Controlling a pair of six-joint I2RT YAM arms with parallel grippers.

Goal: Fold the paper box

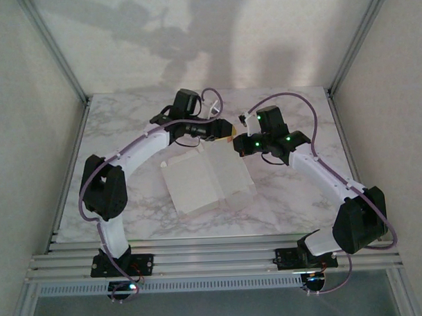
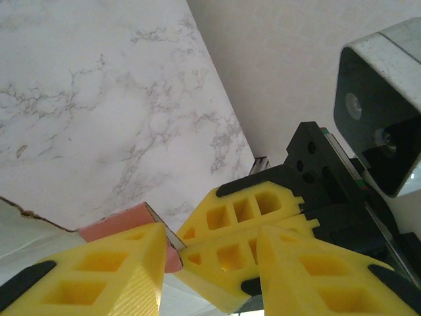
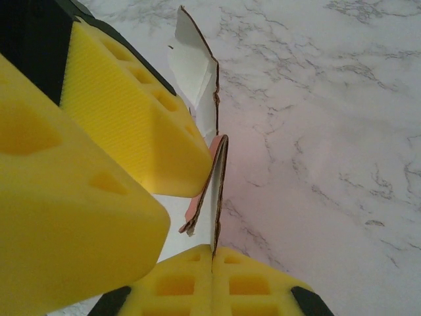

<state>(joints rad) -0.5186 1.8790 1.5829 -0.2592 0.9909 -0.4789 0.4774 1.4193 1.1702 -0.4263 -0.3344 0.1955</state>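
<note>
The marble table [image 1: 127, 133] lies under the paper box [image 1: 208, 179], and the box rests near its middle with the off-white side up. I judge that you are only in the early part of the folding. The sheet has creases and a low ridge along its middle, but it is spread wide. No walls are closed, and nothing looks like a small pink box yet. Most folds, and the tucking of the flaps, are left to do.

Both tools meet at the far edge of the box, toward its right corner. The left gripper [image 1: 227, 132] has its fingers apart and I see nothing held between them. One finger stands just beside the raised flap [image 3: 219, 191]. The right gripper [image 3: 213, 260] has its fingers pressed together on the edge of this flap, which stands up from the box.

The view from above gives you the whole outline of the box, but the grip there is too small to judge. The right wrist view adds the card edge entering between the closed fingers. The left wrist view adds the pink back of the flap.
</note>
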